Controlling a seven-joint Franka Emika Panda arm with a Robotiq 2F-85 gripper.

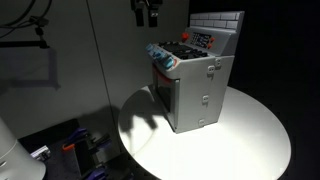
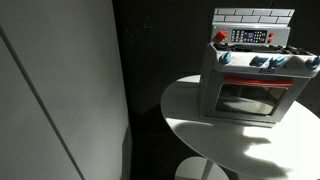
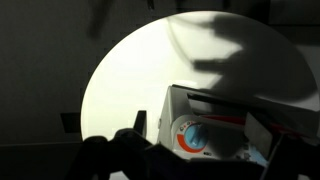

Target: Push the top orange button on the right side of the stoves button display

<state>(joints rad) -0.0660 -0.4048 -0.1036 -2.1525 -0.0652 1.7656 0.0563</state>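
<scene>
Wrist view is too dark for the gripper's (image 1: 147, 19) opening to be told, so a wrong key on the button display (image 2: 250, 37) may be pressed.

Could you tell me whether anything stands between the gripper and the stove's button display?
Nothing visible does. In an exterior view the gripper hangs higher than the stove and off to the side of the button display, with only open air between them.

We see the stove (image 2: 208, 85) standing on a round white table (image 2: 195, 125), its oven door (image 2: 248, 98) facing us. The display (image 2: 250, 37) lies at the foot of the tiled back (image 2: 253, 16), a red knob (image 2: 221, 37) just beside it.
</scene>
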